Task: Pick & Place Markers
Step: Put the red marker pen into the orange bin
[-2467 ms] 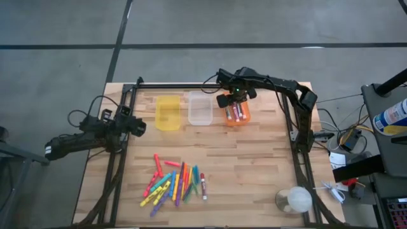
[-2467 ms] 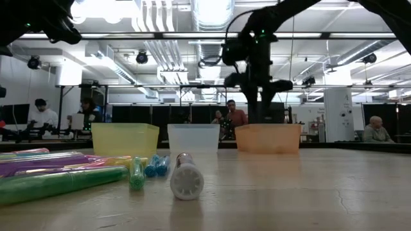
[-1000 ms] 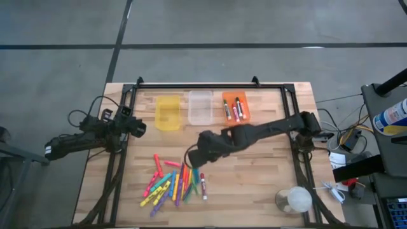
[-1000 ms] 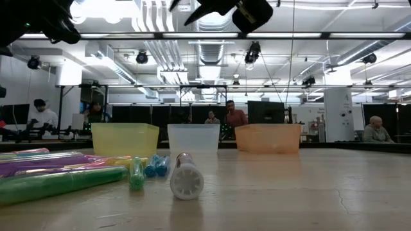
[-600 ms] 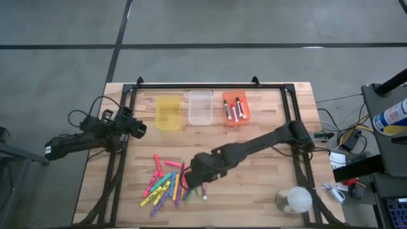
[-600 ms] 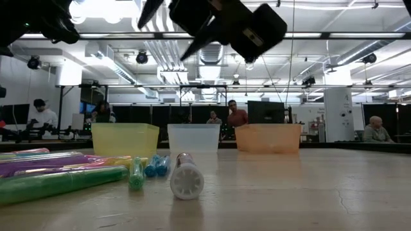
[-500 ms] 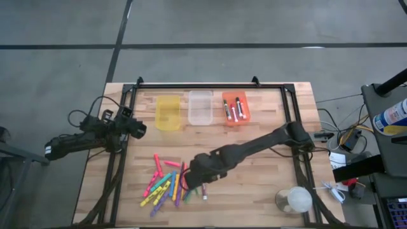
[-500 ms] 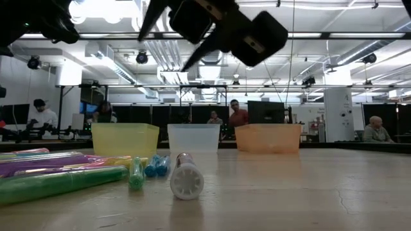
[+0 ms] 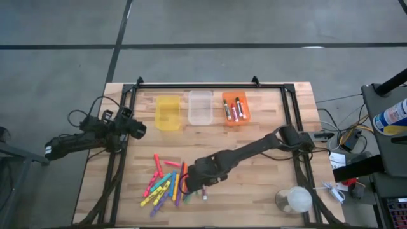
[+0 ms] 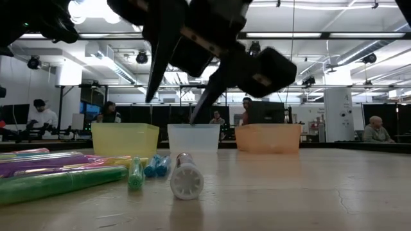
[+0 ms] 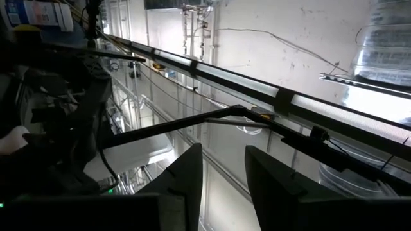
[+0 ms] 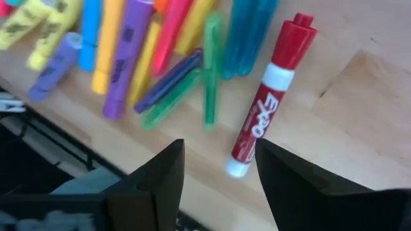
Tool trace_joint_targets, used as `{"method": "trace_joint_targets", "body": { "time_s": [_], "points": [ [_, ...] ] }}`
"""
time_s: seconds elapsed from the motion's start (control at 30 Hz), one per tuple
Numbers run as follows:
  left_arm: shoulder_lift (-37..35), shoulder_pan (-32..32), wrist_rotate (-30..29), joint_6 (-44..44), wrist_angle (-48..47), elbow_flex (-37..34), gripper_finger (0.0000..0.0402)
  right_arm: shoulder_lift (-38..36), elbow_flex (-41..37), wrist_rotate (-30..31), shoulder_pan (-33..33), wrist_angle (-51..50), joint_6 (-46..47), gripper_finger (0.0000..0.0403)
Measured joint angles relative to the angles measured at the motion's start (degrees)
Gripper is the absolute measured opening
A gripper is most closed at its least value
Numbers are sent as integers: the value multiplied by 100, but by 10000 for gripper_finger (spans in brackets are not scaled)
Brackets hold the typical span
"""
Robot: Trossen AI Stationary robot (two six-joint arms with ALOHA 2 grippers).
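three bins in a row, three markers already in the orange one — your right gripper (image 9: 191,186) hangs spread and empty over the loose pile.

your markers (image 9: 166,184) lie fanned on the table's near half, too overlapped for an exact count; one white-bodied red-capped marker (image 12: 268,94) sits at the pile's edge, just ahead of the right fingers (image 12: 154,179). yellow bin (image 9: 168,113) and clear bin (image 9: 200,107) hold nothing you can see. your left gripper (image 9: 135,127) waits at the table's left edge, jaws parted on nothing.

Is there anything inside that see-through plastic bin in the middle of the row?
No: in the overhead view the clear plastic bin shows only its bare bottom, while the orange plastic bin beside it holds several markers.
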Motion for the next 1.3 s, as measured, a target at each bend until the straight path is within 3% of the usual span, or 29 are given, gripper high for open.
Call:
{"method": "trace_joint_targets", "body": {
  "time_s": [0.67,0.8,1.1,1.3],
  "points": [
    [-3,-1,-2,-6,21,1,112,586,17,140,55,-113,-33,159],
    [-4,-2,-2,-7,48,2,112,602,24,142,58,-227,-93,138],
    [-4,-2,-4,-8,44,2,112,609,20,76,-19,-384,-564,51],
    [-4,-2,-3,-8,44,2,112,482,-5,110,-119,-887,-813,55]
  ]
}}
